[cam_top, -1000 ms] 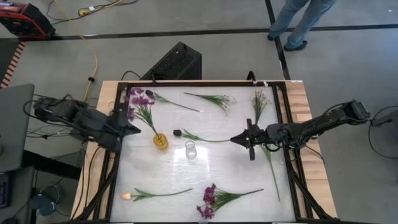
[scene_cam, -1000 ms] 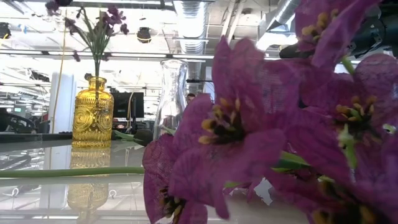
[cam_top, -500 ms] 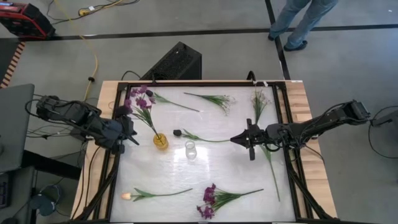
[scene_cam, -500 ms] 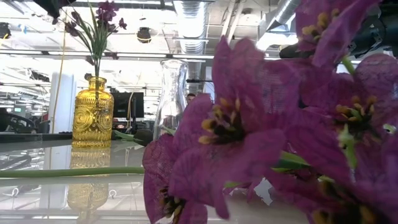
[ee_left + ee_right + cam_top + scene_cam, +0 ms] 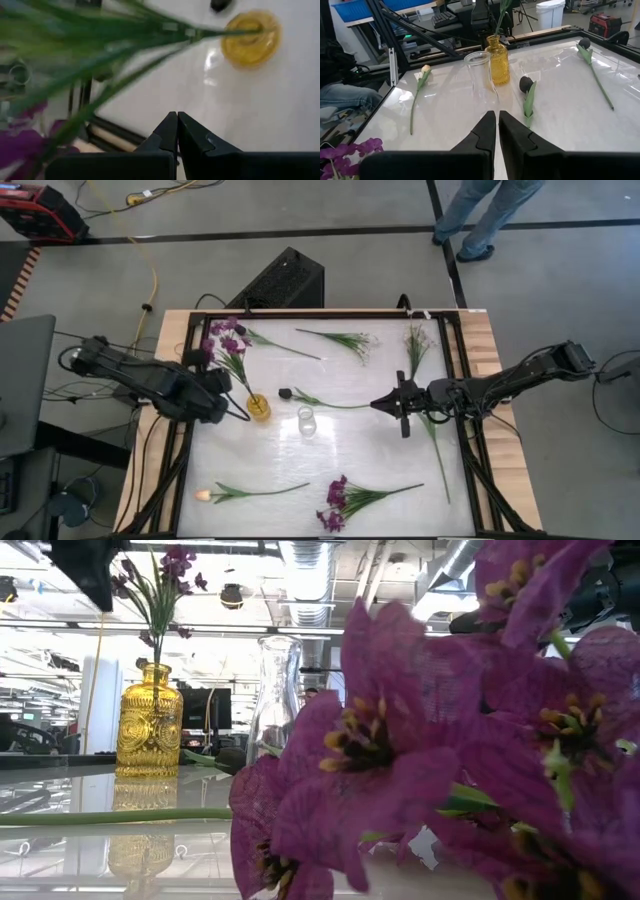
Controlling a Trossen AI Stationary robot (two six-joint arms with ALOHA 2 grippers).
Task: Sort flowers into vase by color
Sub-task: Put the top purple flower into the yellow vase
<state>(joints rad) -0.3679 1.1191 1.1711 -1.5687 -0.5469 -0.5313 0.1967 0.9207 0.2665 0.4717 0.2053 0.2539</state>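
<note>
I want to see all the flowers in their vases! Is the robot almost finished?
Not nearly. Done: one purple flower cluster stands in the yellow vase. In hand: nothing; the left gripper sits shut beside that vase, and the right gripper is shut too, at the stem of the dark purple bud. Left: the clear vase is empty, and the orange tulip, white sprigs and another purple cluster lie on the table.

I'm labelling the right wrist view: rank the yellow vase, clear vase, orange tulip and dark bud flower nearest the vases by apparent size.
1. Orange tulip, longest.
2. Clear vase, though it stands nearer the camera than the yellow one.
3. Yellow vase and dark bud flower look alike; not ranked.
</note>
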